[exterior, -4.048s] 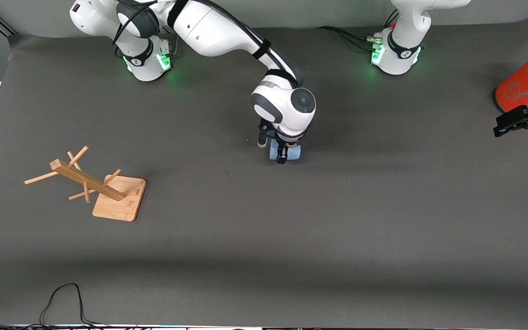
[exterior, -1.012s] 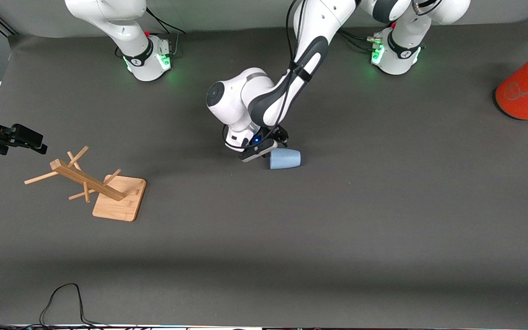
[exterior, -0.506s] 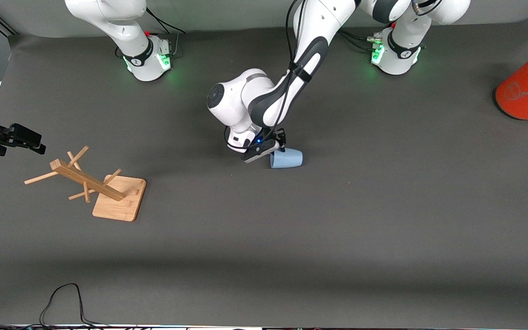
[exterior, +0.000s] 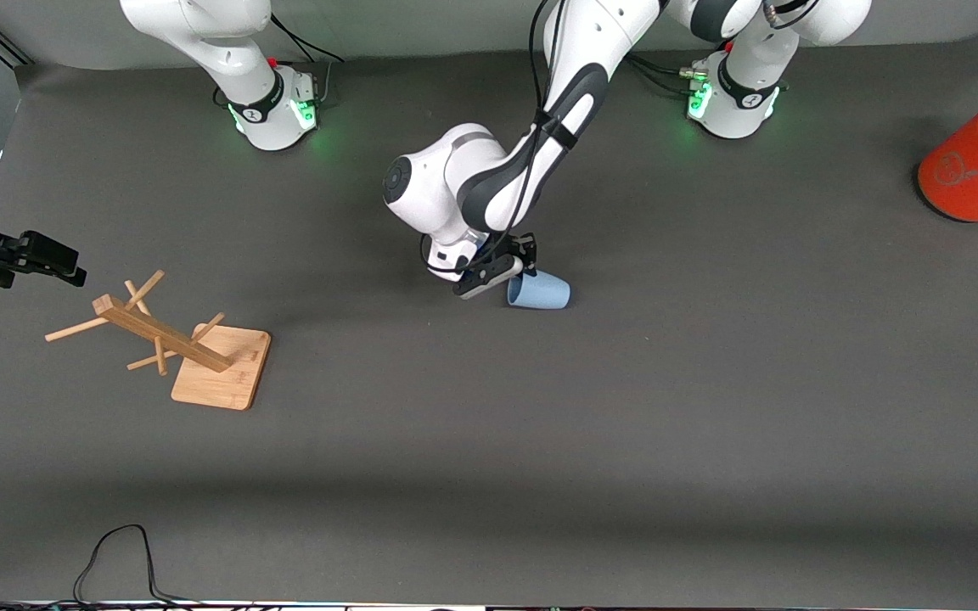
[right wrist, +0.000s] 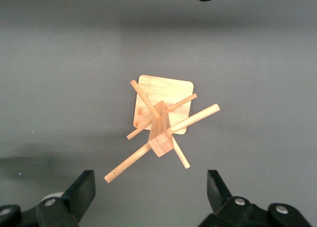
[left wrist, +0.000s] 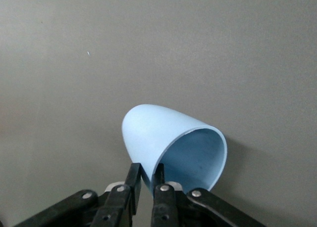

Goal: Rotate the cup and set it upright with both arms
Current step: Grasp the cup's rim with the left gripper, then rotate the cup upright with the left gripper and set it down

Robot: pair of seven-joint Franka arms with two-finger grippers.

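Dark table [exterior: 710, 424]; left wrist and front views show left end effector [left wrist: 147, 180] clamping cup [left wrist: 163, 138] rim.

Dark grey mat [exterior: 625, 441] over table, pale wall [exterior: 421, 25] along top.

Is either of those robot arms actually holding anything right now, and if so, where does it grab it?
The left gripper pinches the small light-blue plastic cup by its rim wall. The right gripper holds nothing.

Left claw [left wrist: 147, 180] low at table centre, fingers pinched together, right claw [right wrist: 151, 195] raised, spread wide
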